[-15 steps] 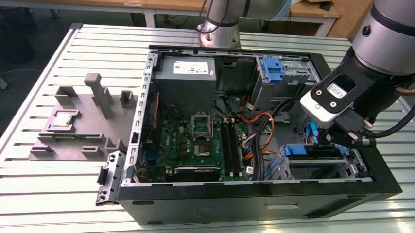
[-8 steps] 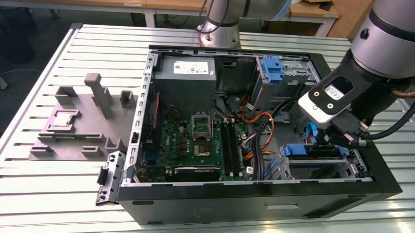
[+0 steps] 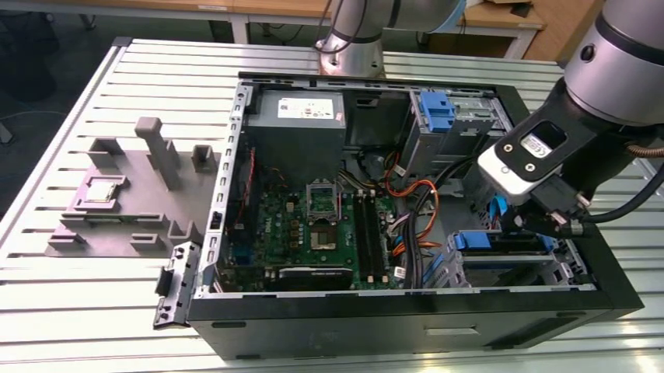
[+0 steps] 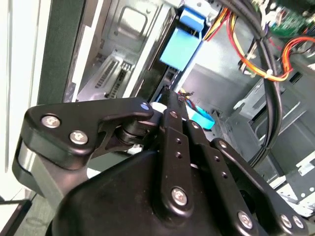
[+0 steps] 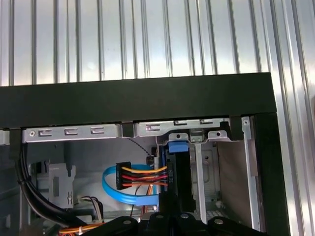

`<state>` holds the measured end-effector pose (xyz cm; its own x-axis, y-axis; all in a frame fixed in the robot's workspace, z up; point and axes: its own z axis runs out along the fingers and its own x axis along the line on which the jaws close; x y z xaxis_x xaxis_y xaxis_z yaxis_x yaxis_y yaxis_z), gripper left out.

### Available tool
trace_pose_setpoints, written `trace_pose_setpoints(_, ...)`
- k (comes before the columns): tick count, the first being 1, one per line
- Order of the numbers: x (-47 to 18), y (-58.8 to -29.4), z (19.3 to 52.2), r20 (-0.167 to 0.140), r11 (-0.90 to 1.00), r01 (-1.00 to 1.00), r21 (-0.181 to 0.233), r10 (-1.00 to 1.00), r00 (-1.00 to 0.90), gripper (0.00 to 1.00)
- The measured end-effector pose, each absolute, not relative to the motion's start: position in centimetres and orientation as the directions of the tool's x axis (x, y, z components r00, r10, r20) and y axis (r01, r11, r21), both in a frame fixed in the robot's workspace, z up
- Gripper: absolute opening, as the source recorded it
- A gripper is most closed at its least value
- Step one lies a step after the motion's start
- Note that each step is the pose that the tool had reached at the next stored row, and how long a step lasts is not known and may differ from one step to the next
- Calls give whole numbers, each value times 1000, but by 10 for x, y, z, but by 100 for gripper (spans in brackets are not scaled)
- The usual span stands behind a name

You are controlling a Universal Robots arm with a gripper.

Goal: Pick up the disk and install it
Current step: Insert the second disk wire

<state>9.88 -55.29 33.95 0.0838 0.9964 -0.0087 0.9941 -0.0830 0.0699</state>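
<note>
The disk (image 3: 498, 214) stands on edge inside the open computer case (image 3: 415, 315), at the exterior view's right, in a drive cage (image 3: 503, 260). Of it I see its blue bracket and a dark side. In both wrist views it appears edge-on, as a blue bracket end (image 5: 178, 147) over a dark slab, with a light blue face (image 4: 179, 49). My gripper (image 3: 534, 221) reaches into the case from the right. Its black fingers (image 4: 172, 132) converge at the disk's near edge, and the gripper (image 4: 170, 98) is shut on nothing. My gripper (image 5: 170, 211) hides the disk's lower part.
A grey power-supply box (image 3: 298, 113) and a green motherboard (image 3: 311, 225) fill the case's left half. A second silver cage with a blue latch (image 3: 441, 109) stands at the back. Orange and black cables (image 3: 415, 217) and a wired connector (image 5: 142, 177) lie close to the disk. A grey fixture (image 3: 124, 202) lies on the slatted table.
</note>
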Motion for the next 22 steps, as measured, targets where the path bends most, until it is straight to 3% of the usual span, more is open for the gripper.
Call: trace_pose_setpoints(22, 103, -553, 333, -10, -82, 995, 58, 997, 83, 10)
